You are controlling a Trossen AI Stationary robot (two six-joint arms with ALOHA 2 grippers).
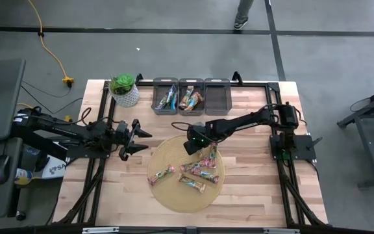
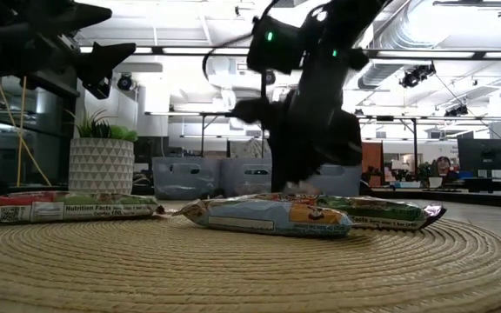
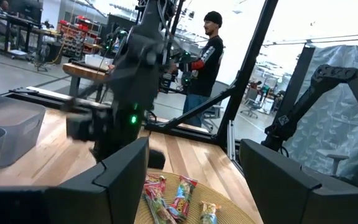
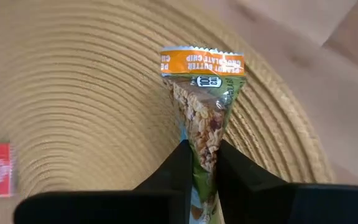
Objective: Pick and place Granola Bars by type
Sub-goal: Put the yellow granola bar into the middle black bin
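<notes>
Several foil-wrapped granola bars point(image 1: 197, 172) lie flat on a round woven mat point(image 1: 174, 198); the low view shows them side by side point(image 2: 268, 217). My right gripper point(image 1: 195, 144) is over the mat's far part. It is shut on a green bar with an orange end point(image 4: 204, 106). My left gripper point(image 1: 135, 136) hangs open above the table left of the mat, touching nothing; its wrist view looks between its fingers point(image 3: 194, 186) at the mat. More bars lie in the left point(image 1: 169, 99) and middle point(image 1: 192, 99) grey bins. My right gripper point(image 4: 201, 168) pinches the green bar between its two fingers, at the part point(image 4: 202, 146) away from the orange crimped end point(image 4: 202, 62). The fingers lie along the bar. The bar sticks out past the fingertips over the mat; whether its orange end touches the mat I cannot tell.
Three grey bins stand in a row at the table's far edge; the right one point(image 1: 217, 96) shows no bars. A potted plant point(image 1: 124, 90) stands left of them. Bare wood lies right of the mat point(image 1: 252, 175). A person point(image 3: 207, 56) stands beyond the table.
</notes>
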